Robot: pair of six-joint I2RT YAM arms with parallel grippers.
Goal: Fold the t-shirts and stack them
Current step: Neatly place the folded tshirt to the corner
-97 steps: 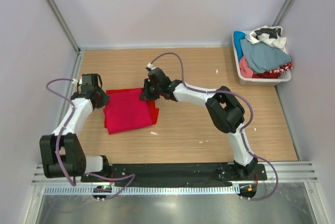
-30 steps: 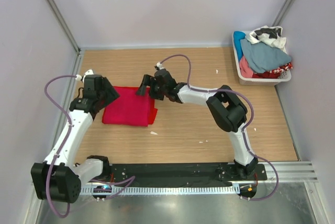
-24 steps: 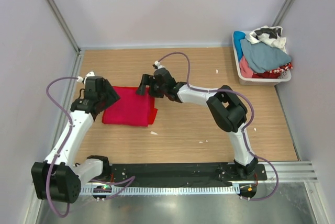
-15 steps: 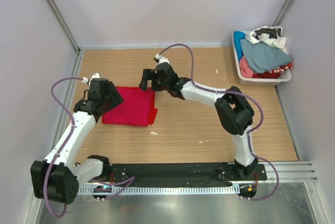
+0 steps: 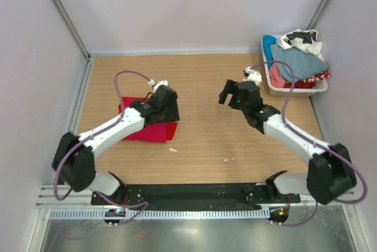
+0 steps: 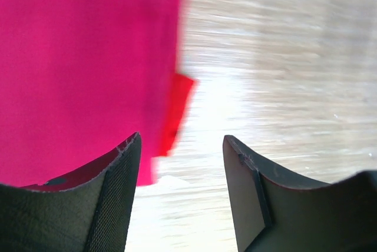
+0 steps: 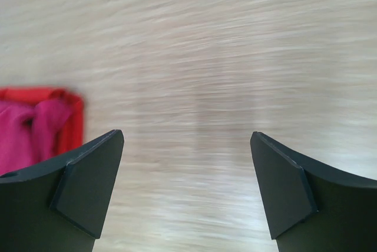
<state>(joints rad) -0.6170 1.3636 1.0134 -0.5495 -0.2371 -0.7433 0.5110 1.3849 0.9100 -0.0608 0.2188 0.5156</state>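
Observation:
The t-shirts lie folded in one stack on the left of the wooden table. The raspberry-crimson t-shirt (image 5: 144, 129) (image 6: 82, 63) is on top. A strip of the scarlet t-shirt (image 5: 172, 128) (image 6: 177, 108) pokes out at the stack's right edge. My left gripper (image 5: 170, 112) (image 6: 182, 146) hovers over that right edge, open, with nothing between its fingers (image 6: 118, 193). Farther right, over bare wood, my right gripper (image 5: 227, 95) (image 7: 187, 140) is open wide and empty. In the right wrist view the stack (image 7: 26, 137) shows at far left, apart from the fingers.
A white basket (image 5: 277, 87) heaped with mixed clothes sits in the back right corner. Small white scraps (image 5: 172, 149) lie on the wood near the stack. Grey walls close in the table on three sides.
The left arm swung from the stack's left side across to its right edge. The right gripper pulled away from the stack, rightward to mid-table. The stack stayed put.

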